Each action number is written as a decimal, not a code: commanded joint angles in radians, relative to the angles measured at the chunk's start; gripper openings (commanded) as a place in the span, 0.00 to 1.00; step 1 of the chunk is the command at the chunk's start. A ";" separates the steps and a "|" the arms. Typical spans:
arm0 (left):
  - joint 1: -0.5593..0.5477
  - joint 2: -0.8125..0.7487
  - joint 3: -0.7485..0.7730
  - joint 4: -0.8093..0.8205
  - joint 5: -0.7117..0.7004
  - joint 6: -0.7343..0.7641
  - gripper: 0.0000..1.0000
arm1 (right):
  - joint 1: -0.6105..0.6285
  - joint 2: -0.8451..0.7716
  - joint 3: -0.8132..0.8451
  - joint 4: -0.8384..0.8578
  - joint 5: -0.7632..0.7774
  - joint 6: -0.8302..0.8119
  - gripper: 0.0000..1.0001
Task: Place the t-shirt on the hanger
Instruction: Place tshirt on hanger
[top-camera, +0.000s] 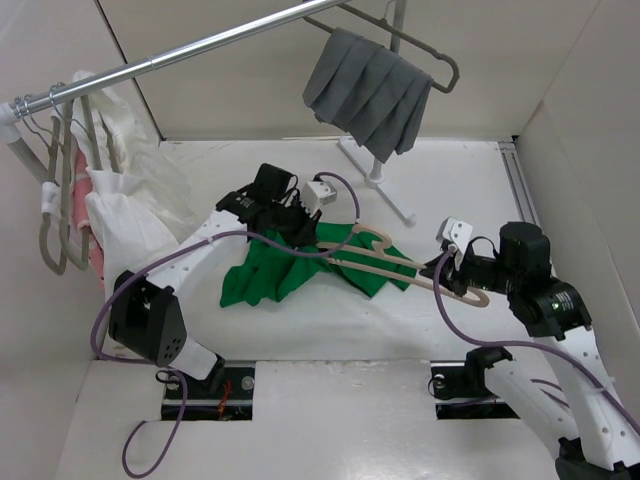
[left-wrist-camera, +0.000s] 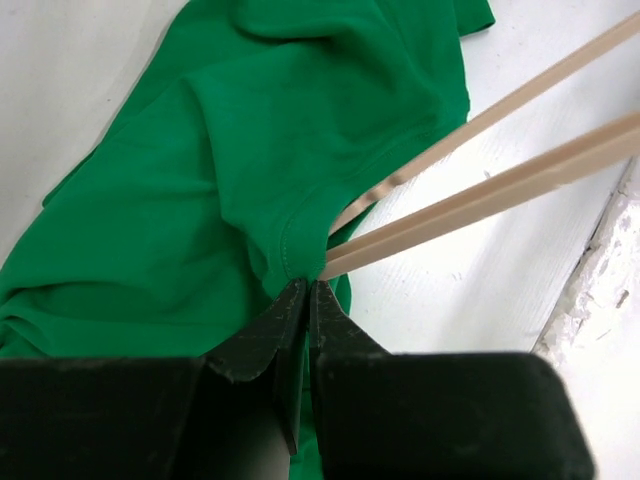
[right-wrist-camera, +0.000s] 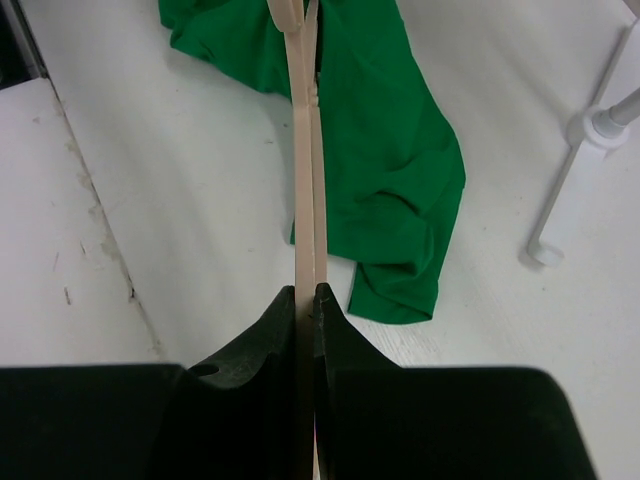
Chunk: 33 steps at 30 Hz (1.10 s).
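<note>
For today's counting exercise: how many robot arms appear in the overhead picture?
2. The left arm reaches to the green t-shirt; the right arm holds the cream hanger by one end. No others show.

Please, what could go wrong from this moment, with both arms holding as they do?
1. The left fingers pinch only a stitched edge of the t-shirt; the fabric may slip out when pulled.
2. The right fingers hold the hanger at one end only, so it may twist under load.
3. The t-shirt lies bunched, so the hanger could catch in a fold.
</note>
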 joint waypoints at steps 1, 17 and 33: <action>-0.006 -0.044 0.026 -0.030 0.058 0.028 0.00 | -0.003 0.002 -0.009 0.153 -0.059 0.012 0.00; -0.035 -0.026 0.365 -0.359 0.481 0.422 0.00 | 0.006 0.057 -0.175 0.427 -0.277 0.039 0.00; -0.023 -0.072 0.267 -0.248 0.325 0.344 0.42 | 0.006 0.119 -0.322 0.767 -0.254 0.104 0.00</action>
